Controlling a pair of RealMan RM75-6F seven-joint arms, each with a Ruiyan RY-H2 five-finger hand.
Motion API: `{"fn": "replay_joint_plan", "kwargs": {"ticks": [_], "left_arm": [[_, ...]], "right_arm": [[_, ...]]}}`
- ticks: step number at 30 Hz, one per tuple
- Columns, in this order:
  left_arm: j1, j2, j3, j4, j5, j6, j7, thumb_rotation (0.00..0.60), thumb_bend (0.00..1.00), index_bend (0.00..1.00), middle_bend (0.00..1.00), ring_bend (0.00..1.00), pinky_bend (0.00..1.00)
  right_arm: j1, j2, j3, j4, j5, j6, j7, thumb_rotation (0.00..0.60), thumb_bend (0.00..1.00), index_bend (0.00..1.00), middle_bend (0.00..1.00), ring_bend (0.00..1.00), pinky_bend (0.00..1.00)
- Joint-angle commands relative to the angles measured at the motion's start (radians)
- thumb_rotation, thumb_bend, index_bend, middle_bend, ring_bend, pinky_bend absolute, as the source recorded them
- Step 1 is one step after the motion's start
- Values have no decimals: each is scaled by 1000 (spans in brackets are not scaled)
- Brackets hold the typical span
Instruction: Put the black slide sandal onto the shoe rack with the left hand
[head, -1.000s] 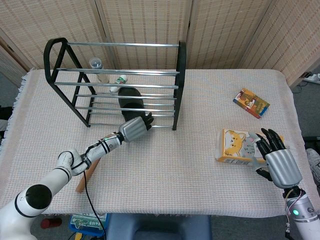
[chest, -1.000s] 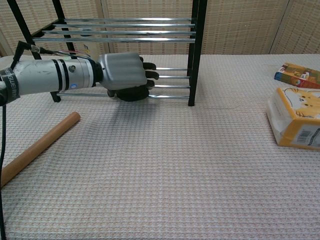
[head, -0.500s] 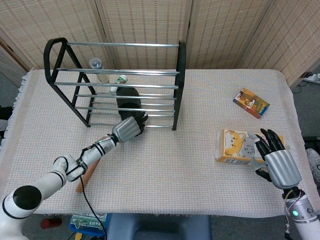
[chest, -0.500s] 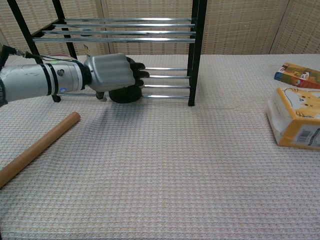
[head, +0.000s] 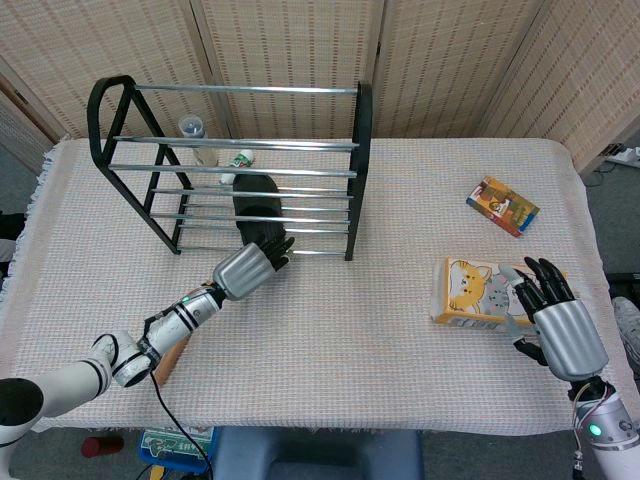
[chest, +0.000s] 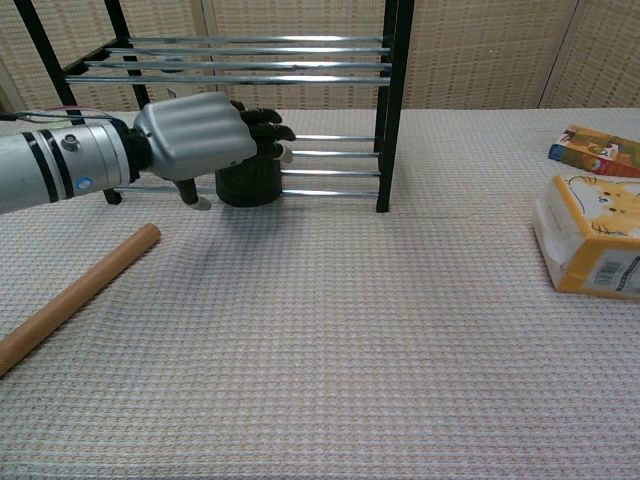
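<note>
Sitting already on the bottom rails of the shoe rack, at ten o'clock on the table in the head view, black slide sandal looking placed, left hand hovering at its heel, fingers spread, gripping nothing, chest view alone showing that gap.

A beige woven-reed folding screen stood behind the table, whose cream waffle-weave cloth lay evenly lit.
</note>
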Motion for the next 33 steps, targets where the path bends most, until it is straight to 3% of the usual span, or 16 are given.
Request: {"fn": "replay_joint_plan", "kwargs": {"ticks": [1, 7, 11, 20, 27, 33], "left_arm": [[79, 84, 2, -155, -26, 85, -6, 600, 137, 163, 95, 86, 339], [201, 215, 41, -366, -26, 211, -5, 600, 137, 164, 94, 86, 321], [290, 292, 73, -450, -37, 290, -71, 600, 137, 170, 95, 86, 319], [499, 409, 93, -510, -194, 392, -372, 600, 137, 207, 95, 86, 319], [627, 439, 73, -549, -341, 432, -430, 600, 136, 194, 95, 86, 319], [724, 432, 58, -594, -377, 499, -519, 600, 137, 184, 96, 86, 319]], "right_arm": [[-4, 2, -1, 0, -2, 6, 5, 600, 515, 0, 178, 87, 59], [-16, 13, -6, 2, 0, 15, 13, 600, 515, 0, 178, 88, 58], [-22, 16, -9, 5, 8, 14, 16, 600, 515, 0, 177, 88, 58], [-20, 19, -25, 32, 30, -34, 22, 600, 530, 0, 177, 88, 60], [-17, -1, -28, 76, 53, -59, 64, 600, 507, 0, 177, 88, 66], [-28, -19, -26, 95, 70, -50, 80, 600, 474, 0, 177, 87, 66]]}}
